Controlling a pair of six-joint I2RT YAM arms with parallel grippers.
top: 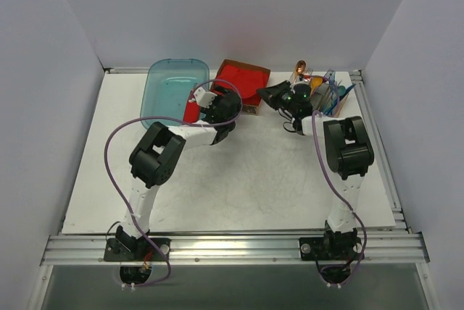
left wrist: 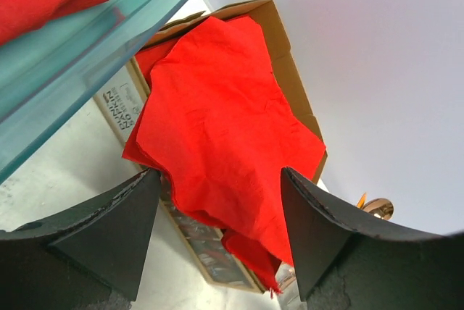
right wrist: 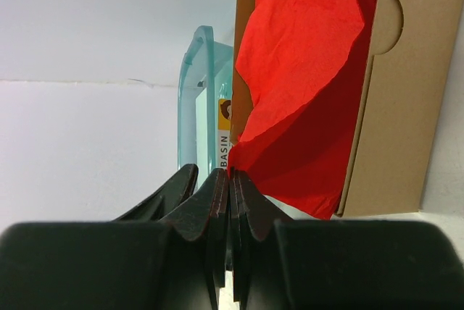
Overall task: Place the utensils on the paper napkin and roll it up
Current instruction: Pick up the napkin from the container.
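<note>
The paper napkin (top: 243,78) is a creased red sheet rising out of its brown cardboard box (top: 251,108) at the back middle. In the right wrist view a corner of the napkin (right wrist: 304,56) runs down to a point at my right gripper (right wrist: 230,174), which is shut on that corner. My right gripper (top: 266,93) reaches in from the box's right side. My left gripper (top: 228,100) is at the box's left side. It is open, and the napkin (left wrist: 217,122) hangs just ahead of its spread fingers (left wrist: 220,172), untouched. The utensils (top: 333,91) stand bunched in a holder at the back right.
A teal see-through basin (top: 170,85) lies left of the box, close to my left gripper; its wall (left wrist: 72,56) fills the left wrist view's upper left. Another red piece (top: 191,111) shows inside the basin. An orange spoon (top: 301,68) sticks up out of the holder. White walls enclose the table.
</note>
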